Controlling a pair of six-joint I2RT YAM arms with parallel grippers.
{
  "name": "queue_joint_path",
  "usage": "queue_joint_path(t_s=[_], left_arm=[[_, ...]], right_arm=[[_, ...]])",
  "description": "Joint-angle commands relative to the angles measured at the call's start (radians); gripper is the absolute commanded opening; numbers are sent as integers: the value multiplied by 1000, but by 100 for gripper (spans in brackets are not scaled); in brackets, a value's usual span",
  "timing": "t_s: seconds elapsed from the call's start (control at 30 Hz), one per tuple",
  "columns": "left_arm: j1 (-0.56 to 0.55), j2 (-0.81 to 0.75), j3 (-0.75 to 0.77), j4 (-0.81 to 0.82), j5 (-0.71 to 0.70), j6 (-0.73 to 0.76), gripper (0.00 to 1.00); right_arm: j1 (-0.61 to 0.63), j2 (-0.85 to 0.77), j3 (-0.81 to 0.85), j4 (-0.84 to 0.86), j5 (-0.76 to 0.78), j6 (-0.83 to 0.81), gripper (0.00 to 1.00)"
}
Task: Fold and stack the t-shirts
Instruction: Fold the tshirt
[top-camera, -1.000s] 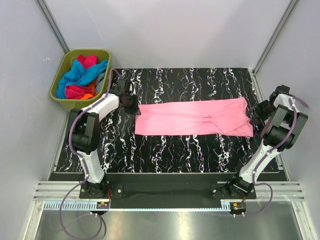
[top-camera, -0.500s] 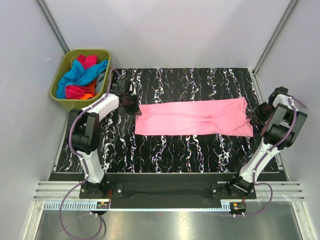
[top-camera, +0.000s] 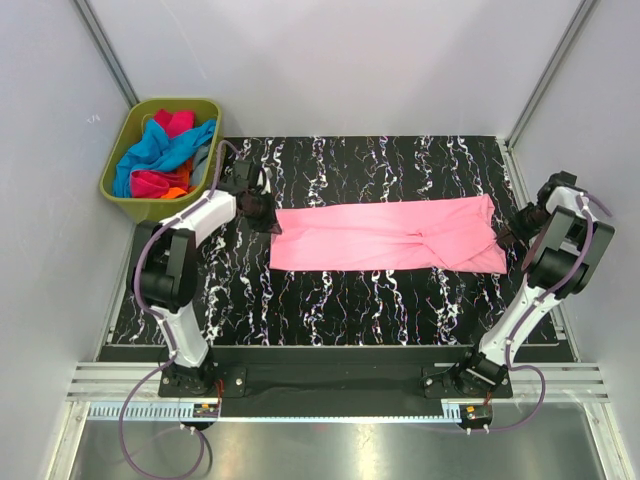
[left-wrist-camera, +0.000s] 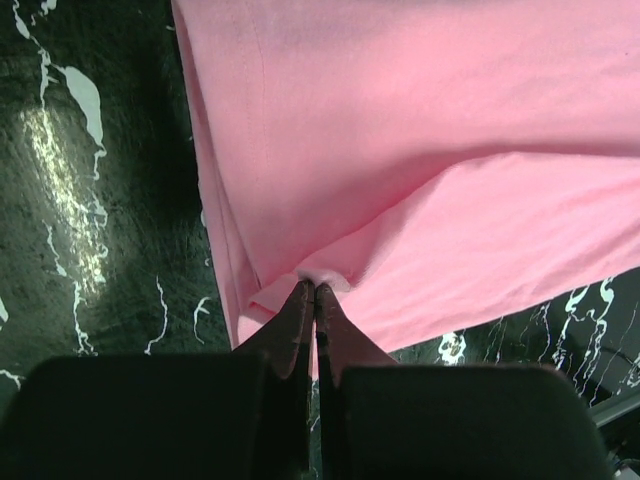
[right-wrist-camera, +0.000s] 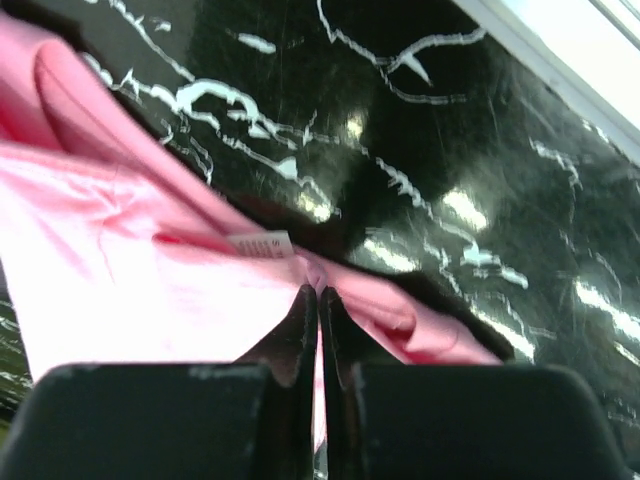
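Evidently, the light pink t-shirt (top-camera: 385, 238), spread as a long band across the table (top-camera: 350, 300), is pinched at its ends by the left gripper (left-wrist-camera: 315, 293) and right gripper (right-wrist-camera: 318, 293), jaws clenched on cloth. A lengthwise fold is judged in hand; next, both ends must be lifted evenly.

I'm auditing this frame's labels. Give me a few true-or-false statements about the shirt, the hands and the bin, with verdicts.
1. The light pink t-shirt lies spread flat on the table. True.
2. The left hand hangs open above it. False: it is shut on the shirt's edge.
3. The right hand is shut on the shirt's opposite end. True.
4. The bin is empty. False: it holds crumpled t-shirts in blue, magenta and orange.
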Motion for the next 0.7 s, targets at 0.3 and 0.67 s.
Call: queue_joint_path(t_s=[0.3,0.67], left_arm=[[-1,-239,-142,10,31,40,0],[-15,-464,-391,-2,85,12,0]], right_arm=[[-8,-372,-98,-114,22,103,0],[-8,-686,-212,-337,195,159,0]])
